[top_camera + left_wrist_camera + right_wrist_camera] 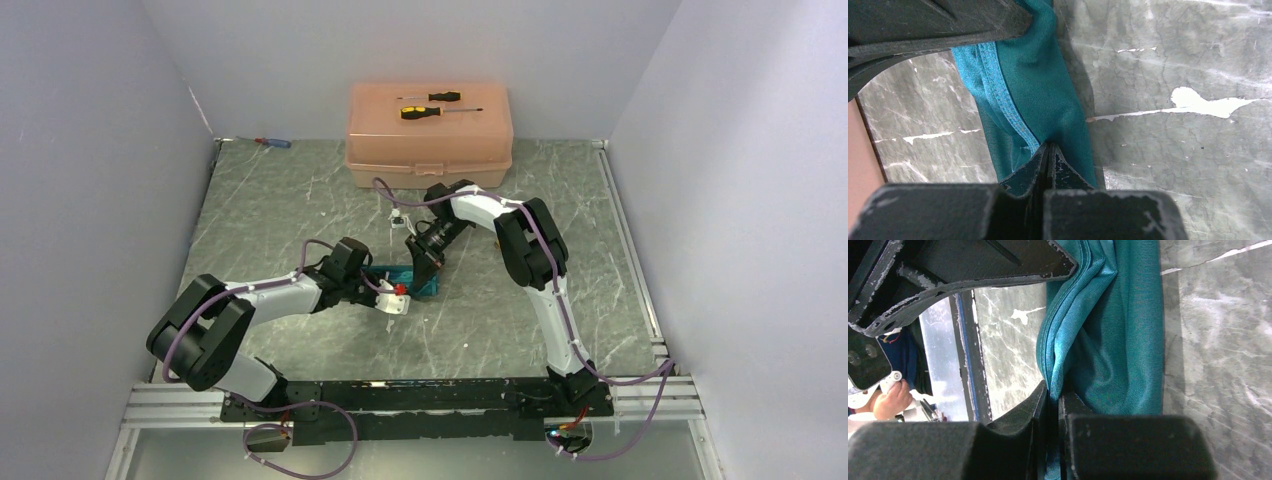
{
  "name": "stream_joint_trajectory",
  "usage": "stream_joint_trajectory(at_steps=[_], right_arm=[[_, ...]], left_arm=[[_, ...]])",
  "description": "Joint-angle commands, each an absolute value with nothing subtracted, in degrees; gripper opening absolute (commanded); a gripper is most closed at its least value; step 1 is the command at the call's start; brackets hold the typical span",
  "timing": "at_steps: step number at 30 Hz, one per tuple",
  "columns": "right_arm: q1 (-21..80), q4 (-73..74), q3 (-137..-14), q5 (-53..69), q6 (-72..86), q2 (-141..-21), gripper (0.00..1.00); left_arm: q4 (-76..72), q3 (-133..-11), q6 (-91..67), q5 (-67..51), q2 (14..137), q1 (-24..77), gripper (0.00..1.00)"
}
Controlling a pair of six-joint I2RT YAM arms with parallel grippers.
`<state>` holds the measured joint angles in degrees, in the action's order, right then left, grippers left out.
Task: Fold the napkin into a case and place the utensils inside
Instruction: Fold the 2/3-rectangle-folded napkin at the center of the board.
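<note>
The teal napkin (408,281) lies as a narrow folded strip in the middle of the table, between my two grippers. My left gripper (385,288) is shut on its left end; in the left wrist view the cloth (1033,90) is pinched at the fingertips (1050,150). My right gripper (428,268) is shut on its right end; in the right wrist view folded layers of the cloth (1108,330) run into the closed fingers (1053,395). The spoon and fork are not in view.
A peach plastic box (430,135) stands at the back with two yellow-and-black screwdrivers (440,105) on its lid. A small red-and-blue screwdriver (272,142) lies at the back left. Grey walls enclose the marbled table (300,200).
</note>
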<state>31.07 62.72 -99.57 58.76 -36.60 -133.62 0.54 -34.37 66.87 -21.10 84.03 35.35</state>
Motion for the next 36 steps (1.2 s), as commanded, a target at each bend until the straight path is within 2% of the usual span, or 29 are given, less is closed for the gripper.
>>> stream_joint_trajectory(at_steps=[1,4,8,12,18,22,28,30,36], right_arm=[[31.13,58.17,-100.79,59.04,-34.35,-130.56,0.13],[31.17,56.9,-100.47,57.89,-33.46,-130.7,0.14],[31.2,62.73,-104.3,55.47,-36.97,-133.55,0.14],[31.2,67.33,-107.06,53.7,-41.32,-134.28,0.19],[30.06,70.97,-110.62,55.7,-45.84,-136.13,0.26],[29.93,71.19,-110.36,56.33,-46.24,-138.03,0.25],[27.34,69.66,-110.99,57.66,-43.75,-141.47,0.04],[26.54,67.59,-110.03,57.66,-41.71,-141.58,0.0],[26.37,63.3,-106.78,59.33,-38.97,-140.37,0.0]], left_arm=[[1.42,-33.22,67.21,-21.16,83.99,35.51,0.03],[2.1,-32.71,68.7,-21.75,83.68,35.49,0.03],[3.85,-32.63,69.97,-21.78,83.46,35.46,0.03],[4.84,-32.51,71.0,-22.2,83.49,35.5,0.03],[5.75,-32.57,71.24,-22.25,83.69,35.51,0.03],[4.76,-32.72,70.02,-21.09,83.73,35.45,0.03],[0.81,-36.01,61.15,-16.89,82.05,35.33,0.03],[1.53,-38.3,58.3,-16.02,81.65,35.26,0.03],[7.11,-43.68,53.26,-17.97,80.09,35.24,0.06]])
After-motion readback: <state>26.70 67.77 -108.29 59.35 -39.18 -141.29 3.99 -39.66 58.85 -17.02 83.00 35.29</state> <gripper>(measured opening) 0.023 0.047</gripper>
